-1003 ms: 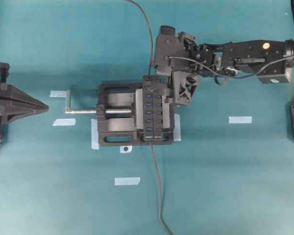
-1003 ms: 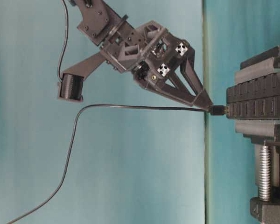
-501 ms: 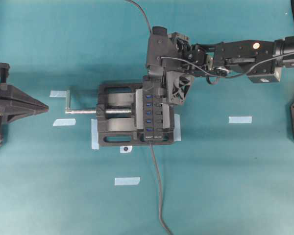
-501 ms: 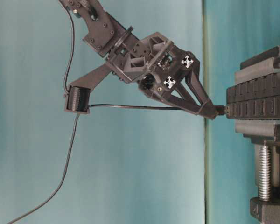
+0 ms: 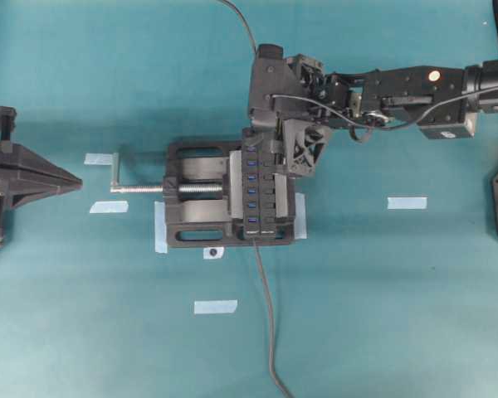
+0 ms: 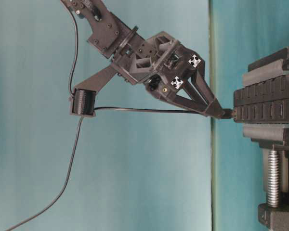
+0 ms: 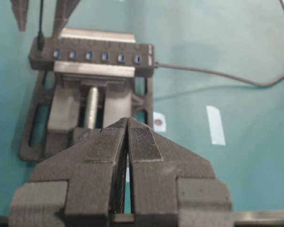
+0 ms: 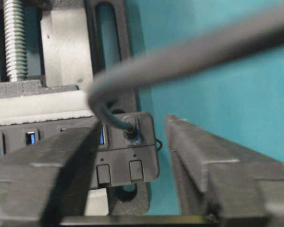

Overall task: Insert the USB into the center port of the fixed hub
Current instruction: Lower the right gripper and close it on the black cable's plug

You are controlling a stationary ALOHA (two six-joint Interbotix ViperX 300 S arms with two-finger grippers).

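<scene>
A teal table (image 5: 398, 315) carries a black vise (image 5: 191, 224) at its middle, its silver screw (image 5: 141, 188) pointing left. Pale tape strips (image 5: 407, 202) lie scattered around it. The right arm (image 5: 415, 91) reaches in from the right, to the far end of the vise.

The hub (image 5: 270, 195) is held in the vise, lying near to far with its blue ports facing up. Its own grey lead (image 5: 268, 315) runs off toward the near edge.

The left gripper (image 7: 127, 137) hangs well to the left of the vise, its fingers pressed together with nothing between them.

The right gripper (image 8: 132, 156) points down at the hub's far end. Its jaws stand apart on either side of the USB (image 8: 131, 130), with a clear gap on the right side.

The USB sits in the hub's farthest port. Its thin cable (image 6: 135, 109) rises away from it. The center port (image 7: 88, 56) shows blue, with nothing in it.
</scene>
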